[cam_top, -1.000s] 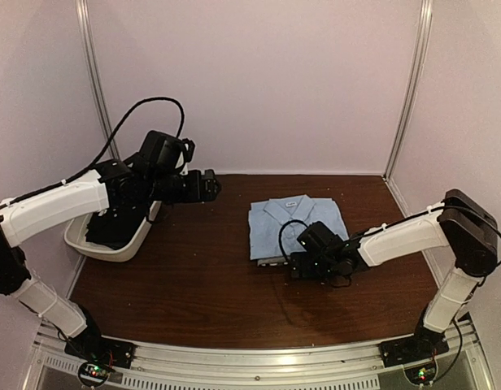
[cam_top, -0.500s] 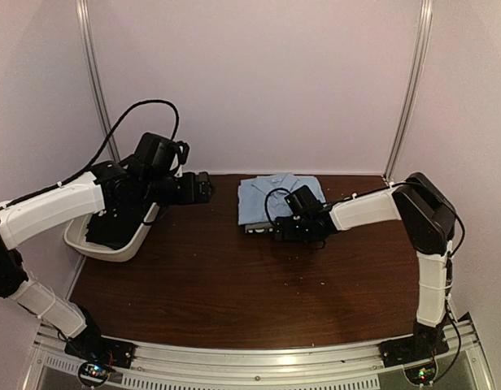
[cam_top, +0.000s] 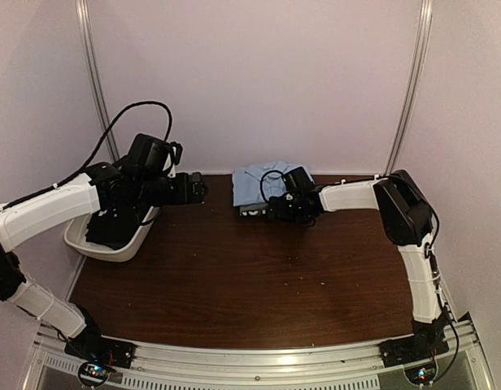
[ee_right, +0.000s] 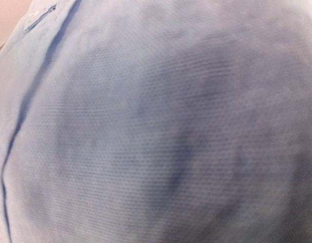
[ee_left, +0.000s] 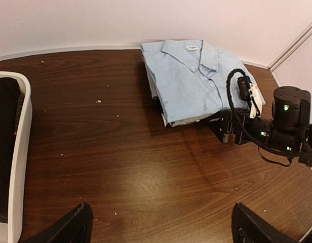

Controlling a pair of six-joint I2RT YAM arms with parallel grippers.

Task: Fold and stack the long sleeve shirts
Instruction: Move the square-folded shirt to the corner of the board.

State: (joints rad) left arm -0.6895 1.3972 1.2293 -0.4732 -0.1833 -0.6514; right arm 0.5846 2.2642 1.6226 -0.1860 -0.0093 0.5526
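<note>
The light blue shirt (ee_left: 191, 81) is lying folded at the far edge of the surface (ee_left: 120, 167), close against the back wall (ee_left: 95, 23), atop paler layers (ee_left: 157, 93) (which garment, I cannot tell). The right hand (ee_left: 223, 130), jaws spread, is sitting against its near-right edge. The left hand (cam_top: 198, 188) is hovering released just past the white bin (cam_top: 128, 248), with wide brown surface lying between hand and shirt.

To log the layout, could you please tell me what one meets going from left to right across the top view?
Bin → left gripper → blue shirt
</note>
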